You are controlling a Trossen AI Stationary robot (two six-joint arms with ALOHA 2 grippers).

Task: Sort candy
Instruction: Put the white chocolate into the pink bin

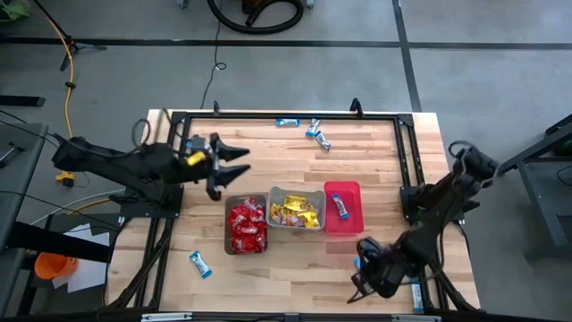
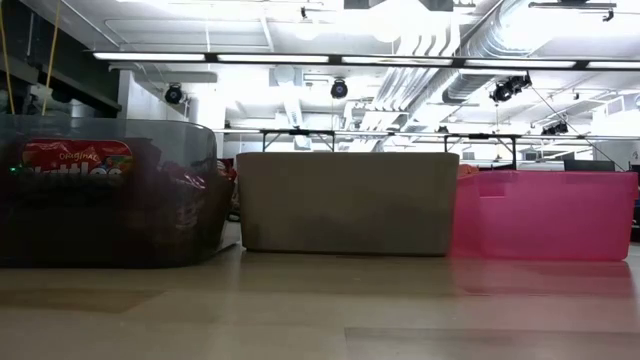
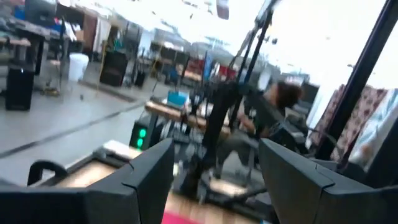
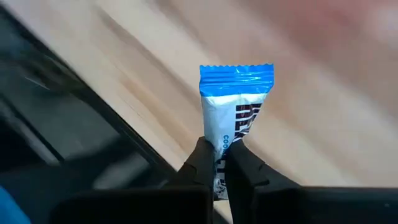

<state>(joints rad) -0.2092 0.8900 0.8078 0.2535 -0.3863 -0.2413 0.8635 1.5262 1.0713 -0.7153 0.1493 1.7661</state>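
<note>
So we've got the right gripper [image 4: 216,167] down near the table's front right corner, pinched tight on one end of a blue-and-white bar [image 4: 233,121], just in front of the pink bin [image 1: 344,207] that already has one bar in it. The left gripper [image 1: 234,166] hangs with its fingers spread wide and nothing between them, just behind the brown bin [image 1: 245,225] of red packets [image 1: 248,224]. Yellow packets [image 1: 297,211] fill the grey bin [image 1: 296,207], and a few loose bars [image 1: 315,131] lie along the far edge, with another [image 1: 200,264] at the front left.

Three bins side by side — brown [image 1: 231,207], grey [image 1: 277,194], pink [image 1: 350,190].
</note>
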